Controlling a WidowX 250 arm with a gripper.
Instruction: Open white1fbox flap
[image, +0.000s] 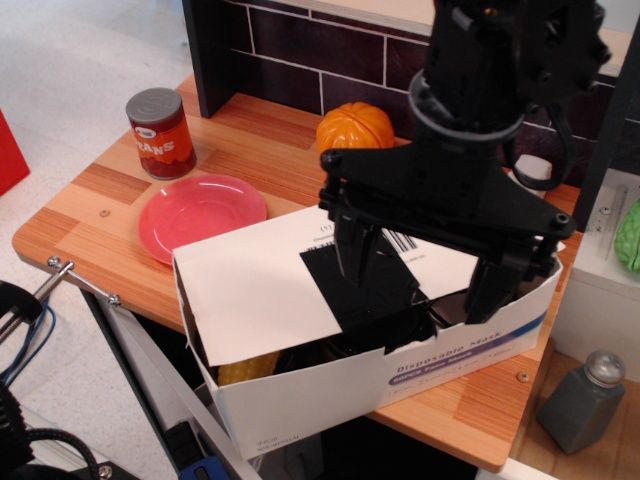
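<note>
The white1fbox (330, 400) lies on the wooden table's front edge, with its "Disposable Mask" stripe facing me. Its flap (255, 295), white with barcode print near the far edge, lies slanted over the box's top and bears a black square patch (365, 290). A dark gap shows between the flap's near edge and the front wall, with something yellow (245, 370) inside. My black gripper (425, 285) hangs over the right half of the box, open wide. One finger (355, 255) is at the flap by the black patch. The other finger (495, 290) is at the box's right end.
A red can (160, 132) and a pink plate (200, 212) stand at the left of the table (90, 200). An orange pumpkin (355, 127) sits behind the box against a dark brick wall (300, 50). A grey shaker (580, 400) stands lower right, beside a white shelf (600, 290).
</note>
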